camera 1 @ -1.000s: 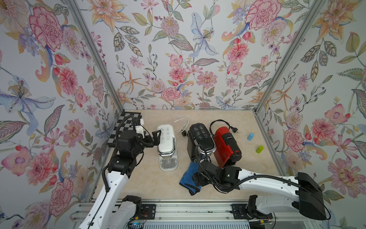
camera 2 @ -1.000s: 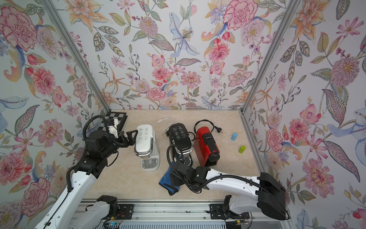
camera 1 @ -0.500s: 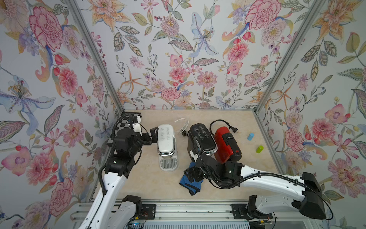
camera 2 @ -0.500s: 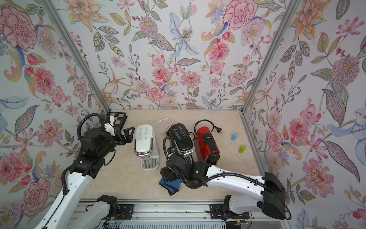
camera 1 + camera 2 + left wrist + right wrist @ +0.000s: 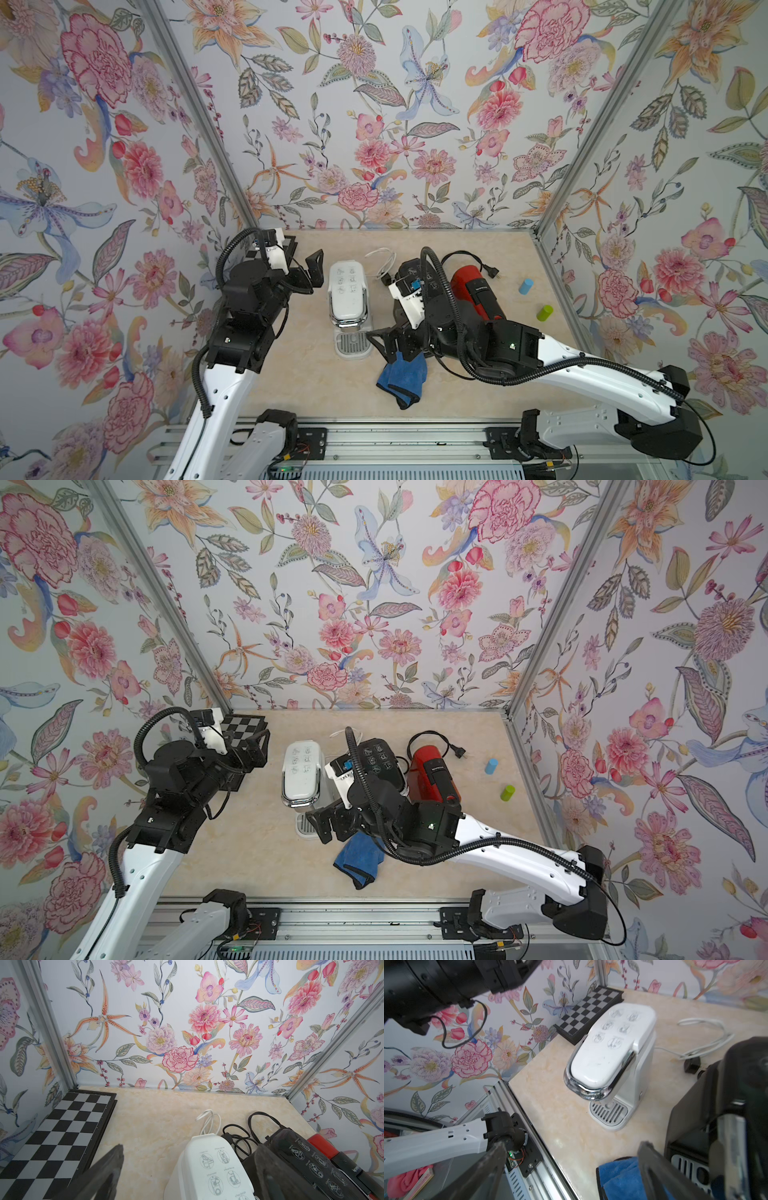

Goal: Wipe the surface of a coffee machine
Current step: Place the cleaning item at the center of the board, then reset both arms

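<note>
Three coffee machines stand in a row: a white one [image 5: 348, 295] [image 5: 610, 1047] [image 5: 216, 1169], a black one [image 5: 380, 760] [image 5: 307, 1159] partly hidden by my right arm, and a red one [image 5: 478, 295]. A blue cloth [image 5: 401, 376] [image 5: 618, 1178] lies crumpled on the table in front of the black machine. My right gripper [image 5: 392, 347] [image 5: 571, 1149] hangs open just over the cloth's far edge, holding nothing. One of its fingers [image 5: 652, 1165] is next to the cloth. My left gripper [image 5: 309, 270] [image 5: 190, 1148] is open and empty, left of the white machine's top.
A checkerboard [image 5: 243, 729] lies in the back left corner. A white cord [image 5: 384, 259] and a black cord with plug [image 5: 486, 268] trail behind the machines. A blue cylinder [image 5: 525, 286] and a green one [image 5: 544, 312] stand at the right. A metal rail [image 5: 529, 1126] borders the front edge.
My right gripper has risen off the blue cloth and drifted left, its jaws a little wider. The left gripper has pulled back towards the checkerboard corner. The cloth stays on the table.
</note>
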Robot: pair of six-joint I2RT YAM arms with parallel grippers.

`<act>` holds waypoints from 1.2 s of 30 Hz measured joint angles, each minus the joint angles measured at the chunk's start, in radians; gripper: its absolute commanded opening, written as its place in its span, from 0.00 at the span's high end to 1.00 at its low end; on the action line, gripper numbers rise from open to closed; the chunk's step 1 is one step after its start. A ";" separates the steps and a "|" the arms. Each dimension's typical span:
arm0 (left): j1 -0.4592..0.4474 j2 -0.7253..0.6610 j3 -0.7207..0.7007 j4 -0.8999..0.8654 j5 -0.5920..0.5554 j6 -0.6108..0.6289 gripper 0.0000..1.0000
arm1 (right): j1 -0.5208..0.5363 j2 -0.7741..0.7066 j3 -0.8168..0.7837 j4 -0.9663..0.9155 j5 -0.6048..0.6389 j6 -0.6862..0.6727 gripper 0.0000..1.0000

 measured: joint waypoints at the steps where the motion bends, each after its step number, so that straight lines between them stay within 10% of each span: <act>1: 0.000 0.000 0.008 0.001 -0.020 0.009 0.01 | -0.013 -0.008 0.019 0.000 0.043 -0.029 0.00; 8: 0.000 -0.017 -0.029 0.111 -0.221 -0.050 0.01 | -0.135 -0.019 0.071 0.041 0.398 -0.298 0.00; 14: 0.000 -0.130 -0.400 0.529 -0.387 0.037 0.01 | -0.748 -0.139 -0.167 0.259 0.213 -0.364 0.00; 20: 0.003 0.018 -0.386 0.664 -0.526 0.224 0.01 | -1.221 -0.214 -0.391 0.464 0.020 -0.341 0.00; 36: 0.186 0.377 -0.634 0.976 -0.474 0.315 0.01 | -1.433 0.007 -0.809 0.897 -0.254 -0.369 0.00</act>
